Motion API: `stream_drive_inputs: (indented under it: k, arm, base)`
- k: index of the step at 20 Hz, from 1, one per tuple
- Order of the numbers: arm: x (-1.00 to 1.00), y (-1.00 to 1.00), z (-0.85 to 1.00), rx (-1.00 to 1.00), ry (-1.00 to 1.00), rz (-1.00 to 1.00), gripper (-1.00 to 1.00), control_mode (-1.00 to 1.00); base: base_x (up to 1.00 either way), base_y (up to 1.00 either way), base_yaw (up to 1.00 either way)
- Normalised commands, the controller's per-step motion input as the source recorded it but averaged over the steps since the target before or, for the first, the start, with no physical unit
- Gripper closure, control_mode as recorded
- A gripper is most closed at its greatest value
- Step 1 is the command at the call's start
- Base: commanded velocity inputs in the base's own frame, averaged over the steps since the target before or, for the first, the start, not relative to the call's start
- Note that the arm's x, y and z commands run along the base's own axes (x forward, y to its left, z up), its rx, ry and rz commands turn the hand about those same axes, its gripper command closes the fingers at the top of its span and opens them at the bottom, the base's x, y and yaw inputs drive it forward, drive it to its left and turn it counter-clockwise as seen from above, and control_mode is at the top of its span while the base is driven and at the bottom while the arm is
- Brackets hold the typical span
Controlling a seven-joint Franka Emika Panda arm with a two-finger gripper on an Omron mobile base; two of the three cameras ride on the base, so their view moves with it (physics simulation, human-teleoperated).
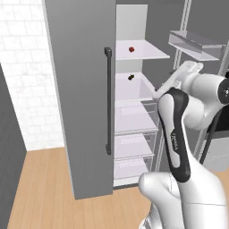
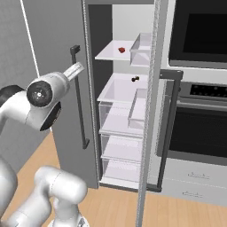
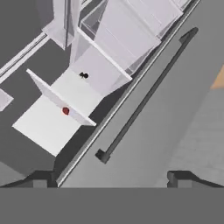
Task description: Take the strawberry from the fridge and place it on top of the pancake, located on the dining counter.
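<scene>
1. The strawberry is sitting alone on the upper white shelf inside the fridge, a bit back from the shelf's front edge. From the other side it's the same story, the little red berry on that top shelf.
2. One shelf down there's a tiny blackish lump, resting near the back of a shallow white tray-like shelf. Nothing else is in there with it.
3. Below that are stacked clear drawers, and as far as I can see they've got nothing in them.
4. The right door is swung open, and its door bins look bare too.
5. The left door is closed, with its long dark bar handle running down it.
6. My fingers are spread wide apart with nothing between them. My gripper is out in front of the fridge, well apart from the berry, looking along the closed door at the shelves.
7. To the right of the fridge there's a built-in oven with a dark glass front.
</scene>
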Motion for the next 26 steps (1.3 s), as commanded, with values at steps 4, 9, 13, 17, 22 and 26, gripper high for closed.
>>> stream_drive_inputs:
  k: [4,9,13,17,22,26]
  arm:
    - [0.0,-0.16,-0.28,-0.6,0.21,0.33,-1.0,-1.0]
    - [-0.04,-0.25,-0.06,-0.65,0.03,0.57,-1.0,-1.0]
    - [0.0,0.0,0.0,-0.58,0.0,0.76,-1.0,-1.0]
    - [0.0,0.0,0.0,-0.63,0.0,0.76,-1.0,-1.0]
    - [-0.06,0.0,-0.03,-0.71,-0.02,0.68,-1.0,-1.0]
    - [-0.4,0.0,-0.37,-0.87,-0.32,0.55,-1.0,-1.0]
  base:
    - [0.0,0.0,0.0]
    - [0.0,0.0,0.0]
    - [0.0,0.0,0.0]
    - [0.0,0.0,0.0]
    - [0.0,0.0,0.0]
    - [0.0,0.0,0.0]
